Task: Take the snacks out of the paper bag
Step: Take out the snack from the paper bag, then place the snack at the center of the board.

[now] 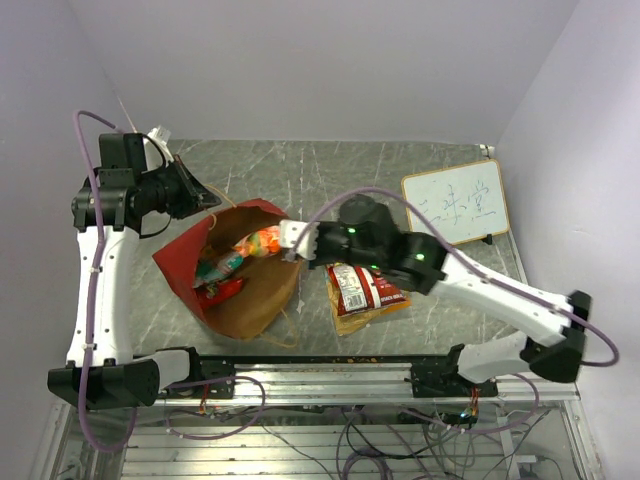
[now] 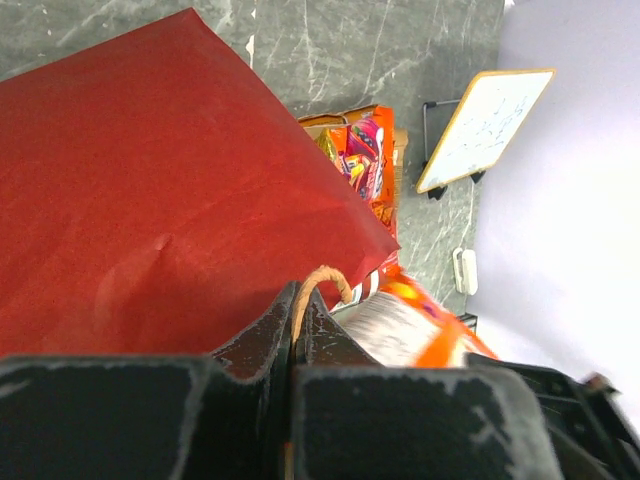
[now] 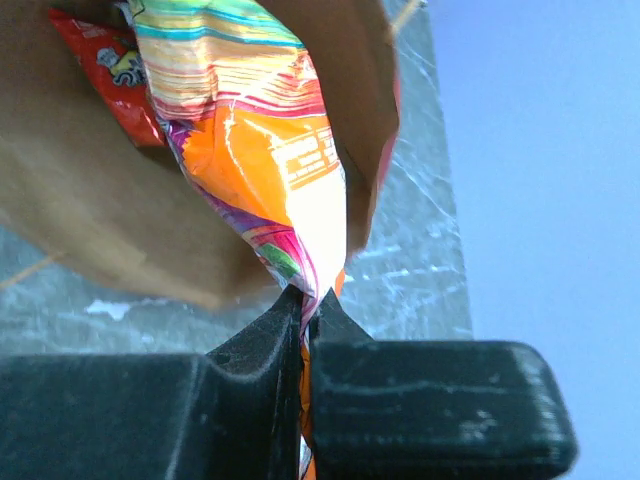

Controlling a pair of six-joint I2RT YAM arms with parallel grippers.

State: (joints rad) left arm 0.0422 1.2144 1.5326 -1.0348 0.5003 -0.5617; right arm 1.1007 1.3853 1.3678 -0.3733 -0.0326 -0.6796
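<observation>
The red paper bag [image 1: 178,262] lies on its side on the table, its brown mouth [image 1: 262,292] open toward the right. My left gripper [image 1: 205,196] is shut on its tan twine handle [image 2: 318,281] at the bag's back edge. My right gripper [image 1: 292,240] is shut on an orange snack packet [image 1: 258,243] and holds it at the bag's mouth; the packet also shows in the right wrist view [image 3: 262,150]. A red packet [image 1: 222,290] and a teal one [image 1: 217,267] lie inside the bag. A red and brown packet [image 1: 358,288] lies on the table right of the bag.
A white framed whiteboard [image 1: 455,206] stands at the back right. A small white part of my left arm's wrist shows at the back left. The second twine handle [image 1: 290,322] trails on the table at the bag's front.
</observation>
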